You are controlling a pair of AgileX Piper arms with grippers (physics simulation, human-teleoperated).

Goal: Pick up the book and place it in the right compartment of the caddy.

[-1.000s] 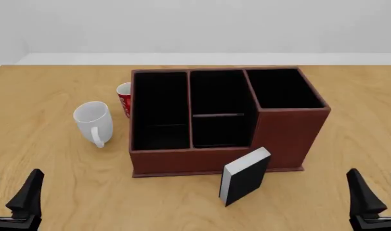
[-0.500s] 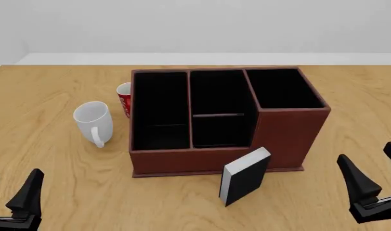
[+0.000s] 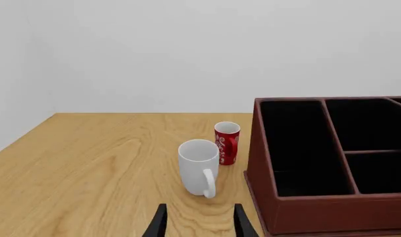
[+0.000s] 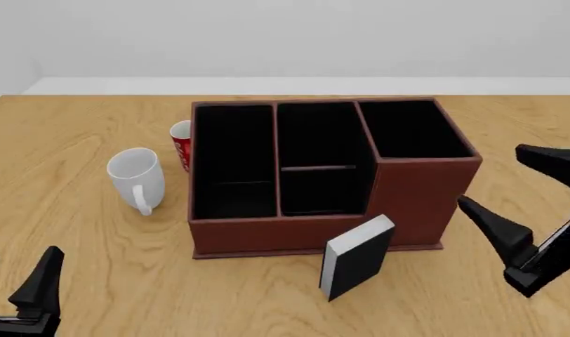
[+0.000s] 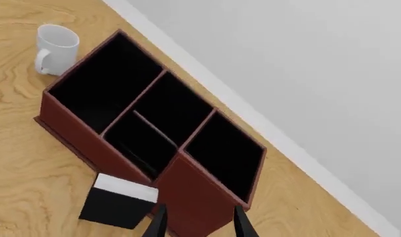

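Observation:
The black-covered book [image 4: 355, 258] with white page edges stands tilted on the table, right in front of the caddy [image 4: 266, 235], near the caddy's right front corner. The right wrist view also shows the book [image 5: 118, 202]. The right compartment [image 4: 411, 130] has the tallest walls and holds nothing; it also shows in the right wrist view [image 5: 227, 153]. My right gripper [image 4: 491, 175] hangs open and tilted in the air, to the right of the caddy and apart from the book. My left gripper [image 4: 18, 253] is open, low at the near left.
A white mug [image 4: 135, 175] stands left of the caddy, and a red mug [image 4: 181, 144] stands behind it against the caddy's left wall. The caddy's long left bin [image 4: 232, 158] and divided middle bin [image 4: 318, 158] hold nothing. The table ends at a white wall behind.
My right gripper has risen from the near right edge, moved forward toward the caddy's right side and rolled over. The left gripper, book and caddy have not moved.

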